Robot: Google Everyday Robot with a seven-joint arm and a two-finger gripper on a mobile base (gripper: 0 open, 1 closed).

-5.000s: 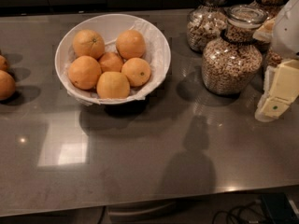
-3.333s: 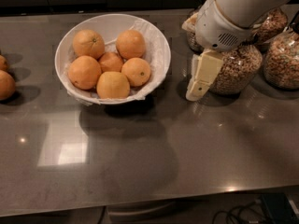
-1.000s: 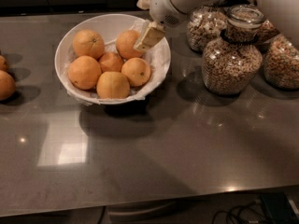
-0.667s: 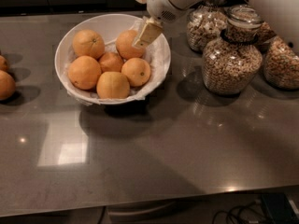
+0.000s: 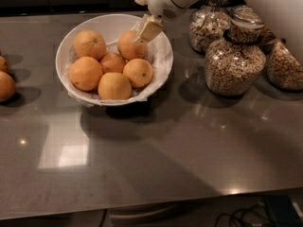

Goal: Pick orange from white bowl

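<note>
The white bowl [image 5: 111,24] stands at the back left of the grey counter, lined with crumpled white paper and holding several oranges. The orange [image 5: 128,46], deep orange and plain-skinned, lies at the bowl's back right. My gripper [image 5: 148,31] hangs from the white arm at the top of the view. Its cream finger tips sit just above and against the upper right side of that orange. A smaller orange with a stem dot [image 5: 138,73] and a paler one [image 5: 114,86] lie at the front of the bowl.
Four glass jars of nuts and grains [image 5: 234,56] stand at the back right, close to the arm. Two loose oranges [image 5: 6,85] lie at the counter's left edge. The counter's front edge runs along the bottom, with cables [image 5: 251,213] below it.
The arm came in from the right past the jars and swung left over the bowl. In the last second the gripper edged closer to the back-right orange.
</note>
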